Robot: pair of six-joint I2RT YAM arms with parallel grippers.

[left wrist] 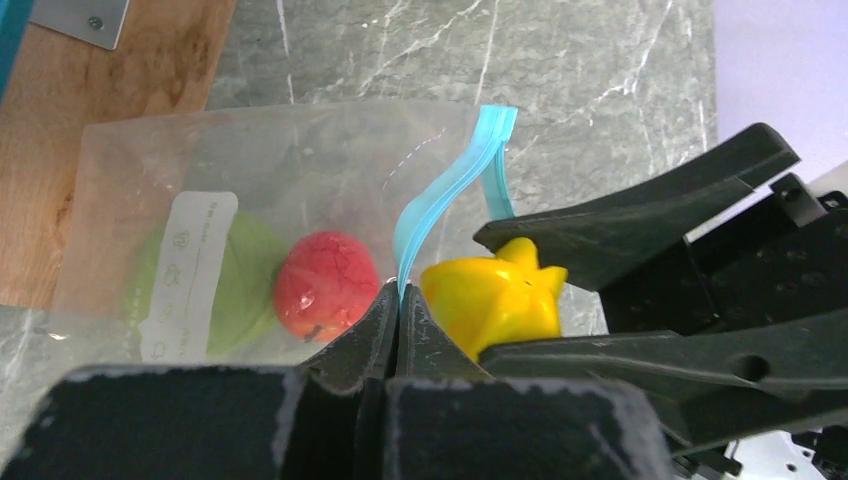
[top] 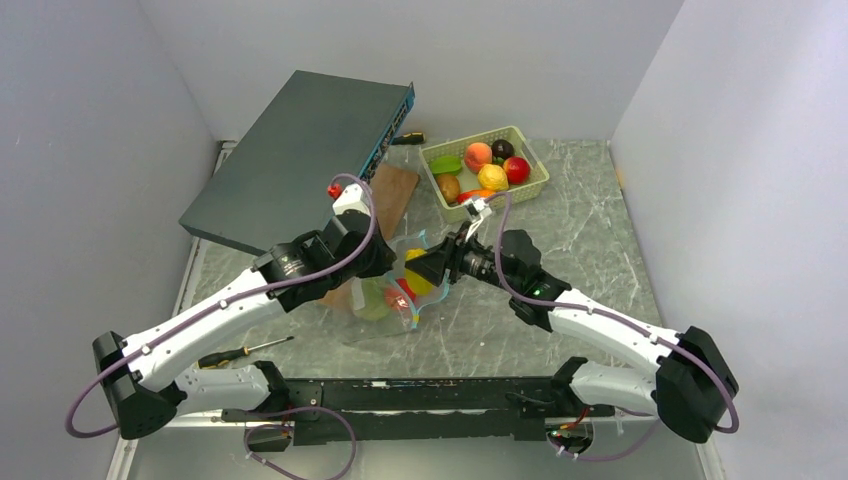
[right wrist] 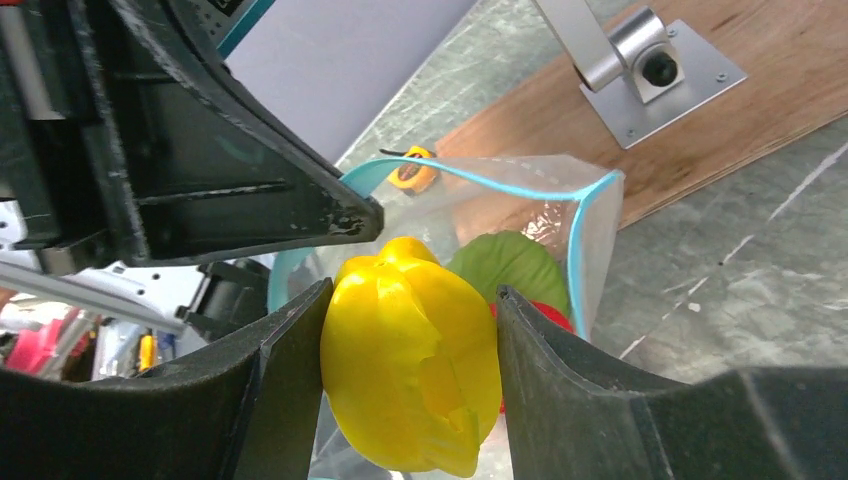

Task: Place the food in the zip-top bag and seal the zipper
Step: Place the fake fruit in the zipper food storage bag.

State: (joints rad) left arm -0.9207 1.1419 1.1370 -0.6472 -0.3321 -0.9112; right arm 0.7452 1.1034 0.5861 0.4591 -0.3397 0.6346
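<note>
The clear zip-top bag (top: pixel 385 300) lies mid-table with its mouth held up. My left gripper (left wrist: pixel 398 296) is shut on the bag's teal-blue zipper strip (left wrist: pixel 440 195). Inside the bag lie a red fruit (left wrist: pixel 325 285) and a light green one (left wrist: pixel 245 285). My right gripper (right wrist: pixel 410 345) is shut on a yellow bell pepper (right wrist: pixel 412 365) and holds it at the open mouth of the bag (right wrist: pixel 540 225). The same yellow pepper shows beside the left fingers in the left wrist view (left wrist: pixel 495 300). More toy food lies in the pale green basket (top: pixel 485 165).
A dark flat box (top: pixel 300 155) leans at the back left. A wooden board (top: pixel 390 190) with a metal bracket (right wrist: pixel 650 70) lies behind the bag. A screwdriver (top: pixel 240 352) lies near the left arm's base.
</note>
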